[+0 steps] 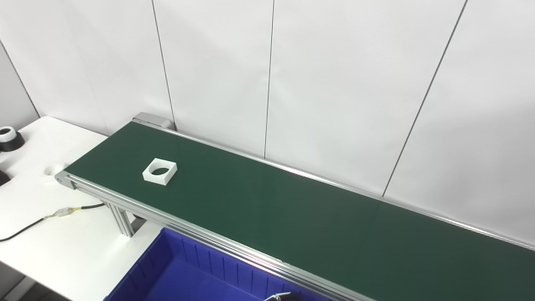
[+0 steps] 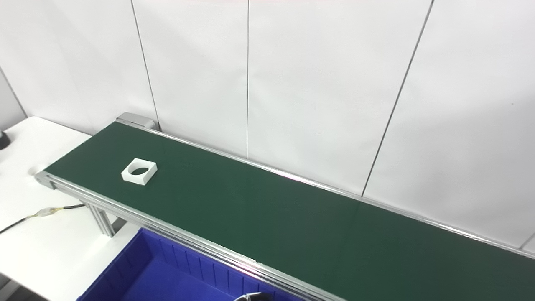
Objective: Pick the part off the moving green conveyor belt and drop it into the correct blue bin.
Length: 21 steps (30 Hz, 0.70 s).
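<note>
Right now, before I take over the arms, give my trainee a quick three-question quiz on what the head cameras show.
1. True or false: the white square part with a round hole lies flat on the green conveyor belt.
2. Multiple choice: the part sits (A) near the belt's left end, (B) at its middle, (C) at its far right end.
3. Fill in: the blue bin sits on the ____ side of the belt, below its rail.

Key: 1 true; 2 A; 3 near. Neither hand can be made out; only a small dark sliver shows at the bottom edge, too little to identify.
</note>
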Available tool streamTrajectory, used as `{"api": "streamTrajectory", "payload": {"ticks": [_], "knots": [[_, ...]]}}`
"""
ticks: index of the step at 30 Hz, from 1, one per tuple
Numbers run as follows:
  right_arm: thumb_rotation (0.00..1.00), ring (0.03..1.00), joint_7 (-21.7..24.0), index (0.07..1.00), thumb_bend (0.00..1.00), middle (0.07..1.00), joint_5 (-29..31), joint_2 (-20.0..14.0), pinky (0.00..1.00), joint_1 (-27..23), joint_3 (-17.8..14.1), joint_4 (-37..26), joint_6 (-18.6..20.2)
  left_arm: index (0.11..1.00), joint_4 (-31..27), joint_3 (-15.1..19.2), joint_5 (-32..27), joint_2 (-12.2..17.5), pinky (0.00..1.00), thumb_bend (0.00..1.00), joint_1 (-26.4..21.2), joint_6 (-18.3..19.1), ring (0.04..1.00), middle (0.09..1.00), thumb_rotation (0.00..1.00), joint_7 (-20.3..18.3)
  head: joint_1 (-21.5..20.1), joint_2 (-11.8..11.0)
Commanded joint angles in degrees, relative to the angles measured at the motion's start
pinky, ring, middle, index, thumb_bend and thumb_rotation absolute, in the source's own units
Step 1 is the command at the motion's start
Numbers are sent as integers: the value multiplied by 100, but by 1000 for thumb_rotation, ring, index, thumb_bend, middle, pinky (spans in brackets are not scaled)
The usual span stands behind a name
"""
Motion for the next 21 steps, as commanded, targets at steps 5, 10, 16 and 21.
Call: {"api": "streamTrajectory", "payload": {"ticks": [5, 10, 16, 21], "knots": [[0, 774, 110, 871, 554, 830, 21, -2, 678, -36, -95, -214, -244, 712, -195, -93, 64, -120, 570, 883, -74, -115, 609, 658, 0, 83, -62, 77], [0, 778, 120, 874, 538, 831, 5, -7, 682, -33, -97, -232, -244, 713, -234, -114, 63, -112, 570, 891, -57, -88, 610, 661, 0, 77, -142, 105], [4, 772, 133, 862, 527, 823, 10, 12, 678, -17, -81, -261, -244, 713, -267, -116, 73, -83, 568, 900, -37, -101, 609, 660, 0, 76, -264, 189], [22, 764, 122, 867, 514, 823, -31, 0, 664, -23, -64, -245, -244, 716, -256, -103, 48, -59, 573, 886, -29, -134, 609, 659, 0, 62, -282, 208]]}}
